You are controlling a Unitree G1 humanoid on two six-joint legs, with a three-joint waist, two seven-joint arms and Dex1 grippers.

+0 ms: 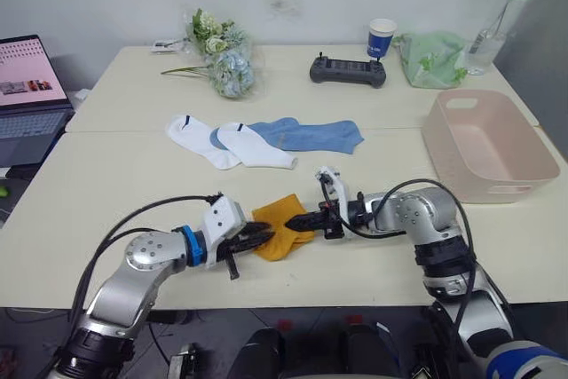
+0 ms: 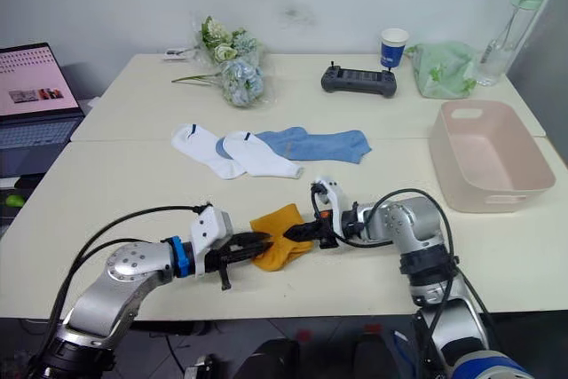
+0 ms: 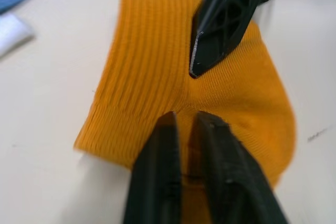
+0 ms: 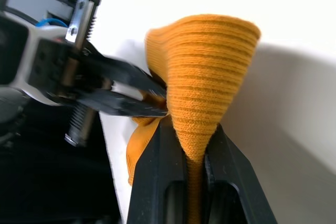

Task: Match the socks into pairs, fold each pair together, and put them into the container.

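A folded mustard-orange sock [image 1: 282, 224] lies near the table's front edge, between my two grippers. My left gripper [image 1: 266, 237] is shut on its near-left part, and the cloth puckers at the fingertips [image 3: 170, 121]. My right gripper [image 1: 300, 219] comes in from the right and is shut on a raised fold of the same sock [image 4: 202, 77]. Two white socks [image 1: 191, 135] [image 1: 257, 146] lie side by side farther back. Light blue socks [image 1: 306, 135] lie just right of them and partly overlap them. The pale pink container [image 1: 488, 144] stands at the right.
An open laptop [image 1: 31, 95] sits at the far left. Along the back are a flower bunch [image 1: 222, 59], a black controller [image 1: 348, 70], a paper cup [image 1: 382, 39], a pale green bag [image 1: 433, 59] and a clear bottle [image 1: 501, 15].
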